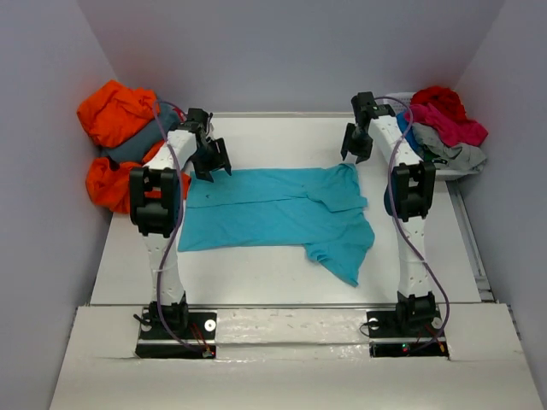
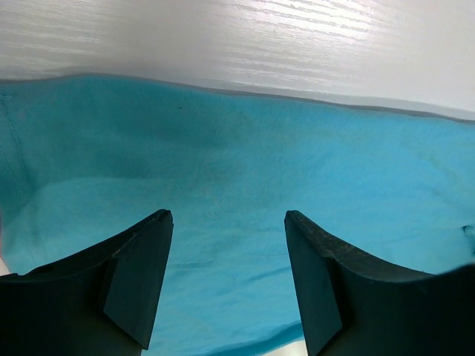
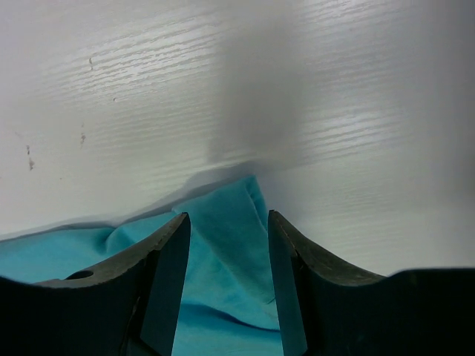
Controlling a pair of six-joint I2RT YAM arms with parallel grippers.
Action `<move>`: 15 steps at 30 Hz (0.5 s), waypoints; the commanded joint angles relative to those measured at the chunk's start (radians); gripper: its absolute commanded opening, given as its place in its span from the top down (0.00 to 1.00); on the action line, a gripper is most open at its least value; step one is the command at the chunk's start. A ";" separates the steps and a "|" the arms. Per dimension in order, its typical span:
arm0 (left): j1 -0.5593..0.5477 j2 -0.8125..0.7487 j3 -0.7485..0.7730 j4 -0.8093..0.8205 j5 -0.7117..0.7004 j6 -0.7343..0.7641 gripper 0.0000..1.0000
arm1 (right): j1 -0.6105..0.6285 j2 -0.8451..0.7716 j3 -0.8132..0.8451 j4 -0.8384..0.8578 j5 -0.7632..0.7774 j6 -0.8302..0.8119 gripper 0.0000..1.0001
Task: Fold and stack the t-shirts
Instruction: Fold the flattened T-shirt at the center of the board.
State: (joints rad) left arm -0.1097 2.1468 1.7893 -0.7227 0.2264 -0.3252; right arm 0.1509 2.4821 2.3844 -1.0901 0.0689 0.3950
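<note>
While both arms reach toward its far edge, the turquoise t-shirt (image 1: pixel 273 213) lies spread across the middle of the table (image 1: pixel 256 273). It is mostly flat, bunched on the right, with a flap trailing toward the near right. Only partly folded, with the far side turned in.

On the left gripper (image 2: pixel 226 219) the jaws stand wide over the shirt's far left part, with nothing between them. The right gripper (image 3: pixel 226 219) is parted more narrowly, astride the far right corner. That corner stands up in a small peak in the gap and does not look pinched.

Handling, as a judgement: thin, light, limp knit.
- It should sag from any hold.
- It should drag across the white surface rather than slide cleanly.
- It should crease wherever it gathers.
- Nothing about it looks fragile.

Best holds look like the two far corners, one per gripper, taken low so a finger gets under the layer. A pinch in mid-panel would only raise a tent.

Other shirts sit heaped: the orange and slate grey heap (image 1: pixel 115 115) far left, the red and pink heap (image 1: pixel 444 120) far right.
</note>
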 commanded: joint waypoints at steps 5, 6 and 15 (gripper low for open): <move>-0.008 0.016 0.012 -0.017 0.016 0.015 0.27 | -0.005 0.037 -0.001 0.052 0.040 -0.047 0.50; -0.008 0.015 0.012 -0.017 0.016 0.015 0.27 | -0.005 0.031 -0.010 0.061 0.031 -0.054 0.50; -0.018 0.021 -0.001 -0.012 0.016 0.012 0.28 | 0.029 -0.006 -0.036 0.076 -0.003 -0.070 0.51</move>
State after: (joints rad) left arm -0.1188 2.1784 1.7893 -0.7227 0.2325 -0.3225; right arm 0.1581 2.5145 2.3394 -1.0458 0.0715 0.3462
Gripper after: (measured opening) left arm 0.726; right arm 0.493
